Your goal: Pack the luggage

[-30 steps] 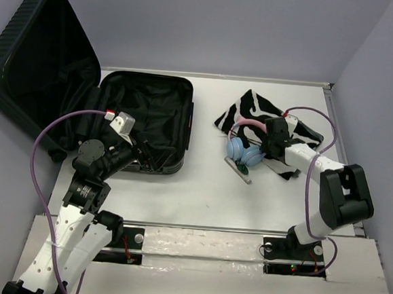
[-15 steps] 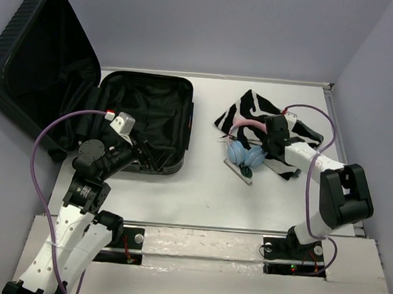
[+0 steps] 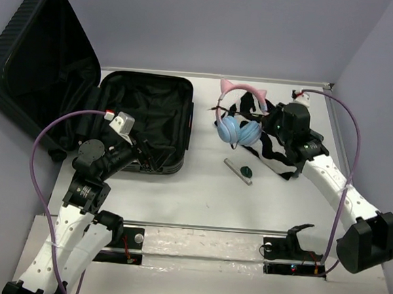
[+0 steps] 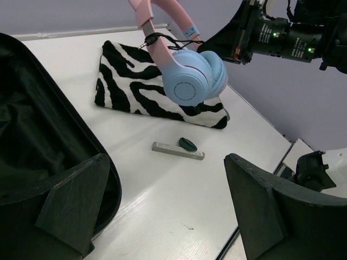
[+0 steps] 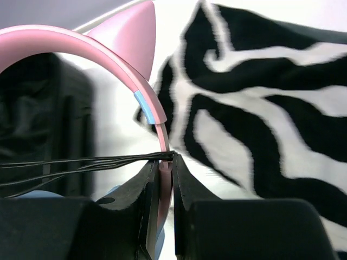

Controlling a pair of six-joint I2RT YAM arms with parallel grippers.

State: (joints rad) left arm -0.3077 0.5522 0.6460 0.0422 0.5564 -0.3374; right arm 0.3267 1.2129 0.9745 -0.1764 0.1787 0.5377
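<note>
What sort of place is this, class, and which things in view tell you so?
Probably a robot test cell: a white table boxed in by plain lavender walls, a left arm and right arm bolted at its near edge, and the open luggage staged for packing.

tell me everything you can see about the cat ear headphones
The cat-ear headphones have a pink headband with pink cat ears, a light blue joint, round light blue cups, smooth plastic by the look, and thin black cords at the band. They hang in the air, cups down, over the zebra-print pouch, apparently clear of it. The right end effector is shut on the headband; nothing else seems to touch them.
</note>
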